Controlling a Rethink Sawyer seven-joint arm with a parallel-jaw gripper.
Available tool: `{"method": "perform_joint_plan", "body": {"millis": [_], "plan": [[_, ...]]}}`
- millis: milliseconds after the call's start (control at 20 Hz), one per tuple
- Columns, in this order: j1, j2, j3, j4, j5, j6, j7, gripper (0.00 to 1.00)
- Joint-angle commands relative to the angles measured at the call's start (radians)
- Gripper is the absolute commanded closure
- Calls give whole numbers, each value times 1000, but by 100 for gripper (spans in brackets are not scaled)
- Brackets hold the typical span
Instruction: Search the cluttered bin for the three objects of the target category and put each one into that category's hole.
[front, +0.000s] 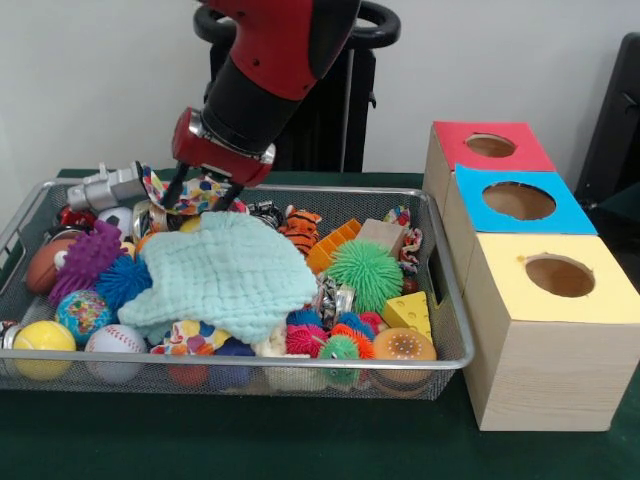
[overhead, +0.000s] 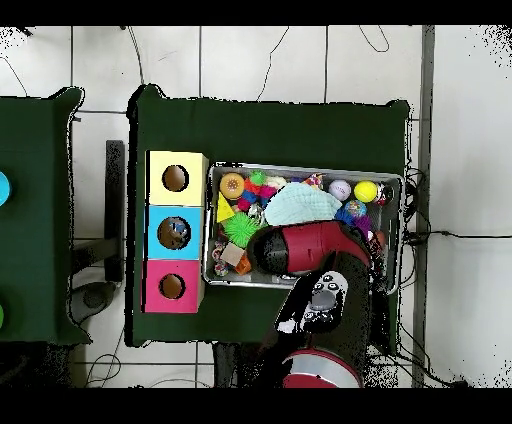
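Patterned cloth (front: 192, 197), multicoloured and crumpled, lies between the tool's open fingers; not held.

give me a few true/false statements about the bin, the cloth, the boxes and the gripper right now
1. A light green cloth lies on top of the toys in the wire bin. True.
2. The three boxes are all the same colour on top. False: the tops are red, blue and yellow.
3. The gripper is down at the bin's far side, over a multicoloured patterned fabric. True.
4. The cheese wedge toy sits inside the yellow box's hole. False: it lies in the bin near the end by the boxes.
5. The green spiky ball is beside the cloth, uncovered. True.
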Motion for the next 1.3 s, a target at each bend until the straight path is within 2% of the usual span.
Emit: {"method": "perform_joint_plan", "body": {"millis": [50, 600, 800, 1000, 1100, 1300], "plan": [[-19, 84, 8, -91, -91, -22, 37, 0], [-73, 120, 27, -89, -122, -11, 21, 0], [-102, 117, 32, -32, -133, -30, 19, 0], [-138, 80, 56, 48, -128, -14, -11, 0], [-150, 67, 55, 82, -143, -44, -12, 0], [-204, 56, 82, 133, -194, -177, -18, 0]]}}
